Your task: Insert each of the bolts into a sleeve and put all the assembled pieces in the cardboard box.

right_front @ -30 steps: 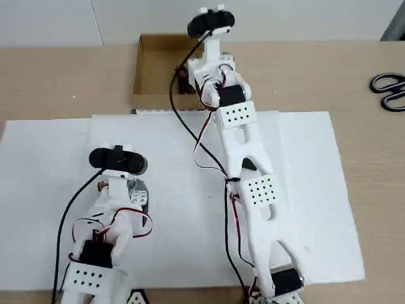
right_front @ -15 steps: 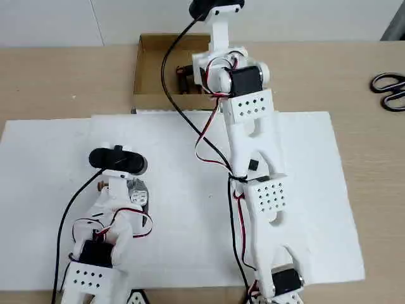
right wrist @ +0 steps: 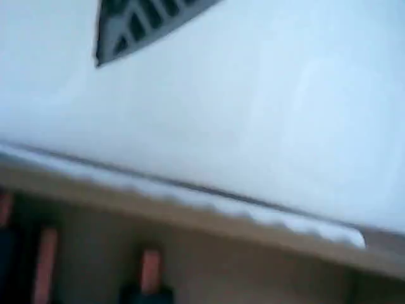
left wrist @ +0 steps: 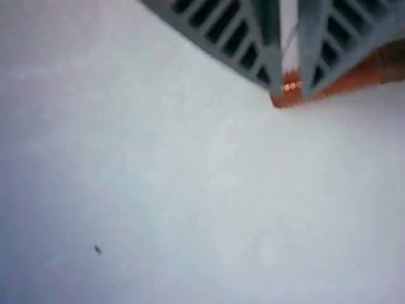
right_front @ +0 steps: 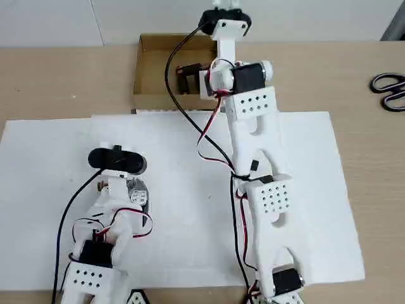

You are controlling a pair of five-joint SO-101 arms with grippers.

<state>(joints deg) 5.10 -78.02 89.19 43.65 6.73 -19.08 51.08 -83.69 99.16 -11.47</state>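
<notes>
Right arm (right_front: 253, 104) over cardboard box (right_front: 155, 73) rim; open sheet (right_front: 180, 190) between arms.

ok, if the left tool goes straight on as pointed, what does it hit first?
The white sheet. The left tool points down at it, with an orange piece at its tip that would likely touch first; depth is unclear.

Worktop (right_front: 63, 69): pale wood-grain, matt. Sheet (right_front: 171, 158) across 6 o'clock: white, matt, paper- or foam-like. Cardboard box (right_front: 155, 44) at 12: brown, dull. Left arm (right_front: 104, 247), right arm (right_front: 253, 139): smooth white plastic. Scissors (right_front: 387, 88) at 3: dark handles.
</notes>
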